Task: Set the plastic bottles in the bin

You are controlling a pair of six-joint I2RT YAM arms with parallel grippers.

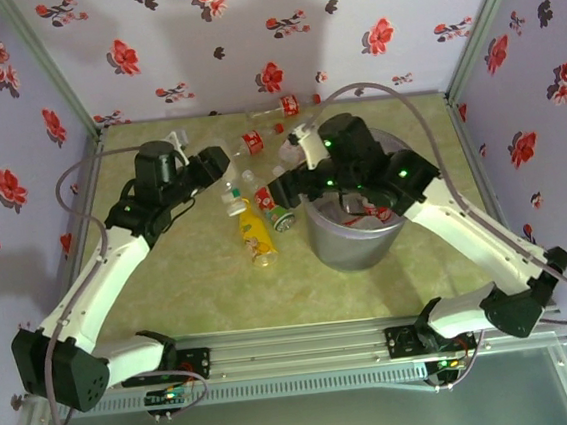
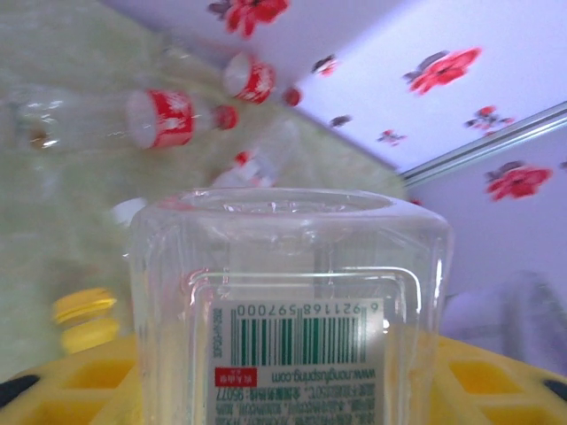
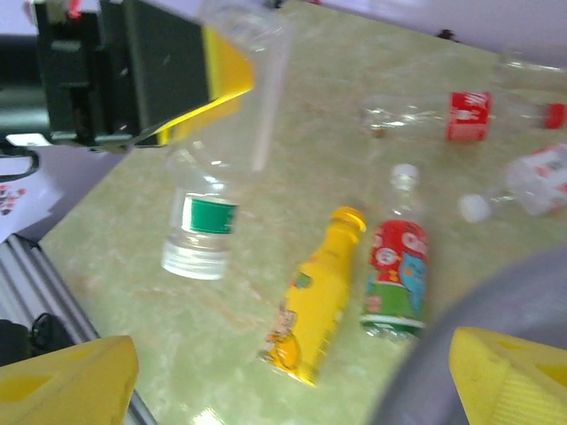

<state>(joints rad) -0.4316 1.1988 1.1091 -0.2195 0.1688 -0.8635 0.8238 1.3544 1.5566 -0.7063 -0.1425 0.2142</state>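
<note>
Clamping, left claw (image 1: 217, 167): its yellow fingers (image 2: 80, 376) are pressing on both sides of a clear square bottle (image 2: 283, 257) with a barcode label, holding it above the counter (image 1: 200, 281).
Right claw (image 3: 292, 381): its fingers are standing wide apart, gripping nothing.
Bin (image 1: 353, 256): it is sitting just beside the right claw, its grey rim (image 3: 478, 301) passing under one finger; it is well apart from the left claw.
Yellow bottle (image 3: 314, 310): it is lying below the right claw, just beside a red-and-green-labelled bottle (image 3: 396, 266).
White-capped bottle (image 3: 199, 221): it is lying under the left claw.
Red-labelled bottles (image 1: 252, 143): they are lying beyond both claws, toward the far wall.
</note>
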